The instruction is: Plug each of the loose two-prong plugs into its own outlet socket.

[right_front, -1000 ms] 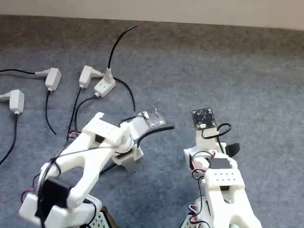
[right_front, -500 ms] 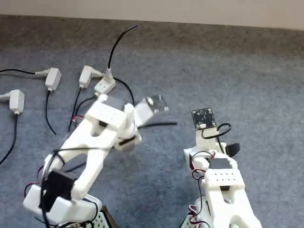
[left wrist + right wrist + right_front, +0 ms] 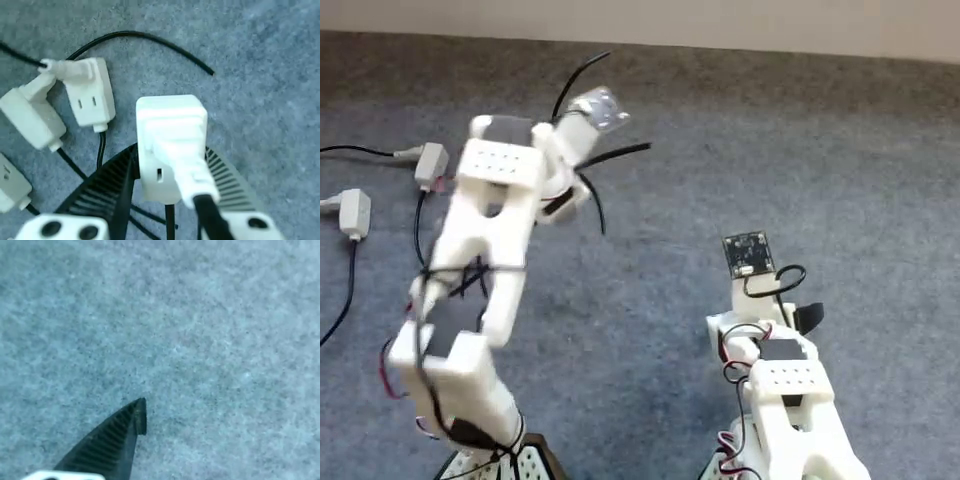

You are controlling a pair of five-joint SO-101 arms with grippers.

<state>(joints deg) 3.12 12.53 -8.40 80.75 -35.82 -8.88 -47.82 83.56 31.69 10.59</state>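
Left tool point(image 3: 172, 167) with plug point(image 3: 170, 125), farther forward now

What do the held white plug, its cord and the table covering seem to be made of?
White plug: smooth moulded plastic, slightly glossy, with rounded edges. Cord: black and matte, probably a rubber or vinyl jacket. Table covering: grey felt or short-pile carpet, judging by its speckled, fibrous texture.

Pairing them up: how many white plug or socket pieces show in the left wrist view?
4: held piece in the left hand; slotted socket on the carpet; plug beside it; fourth piece nearby. Others may be hidden.
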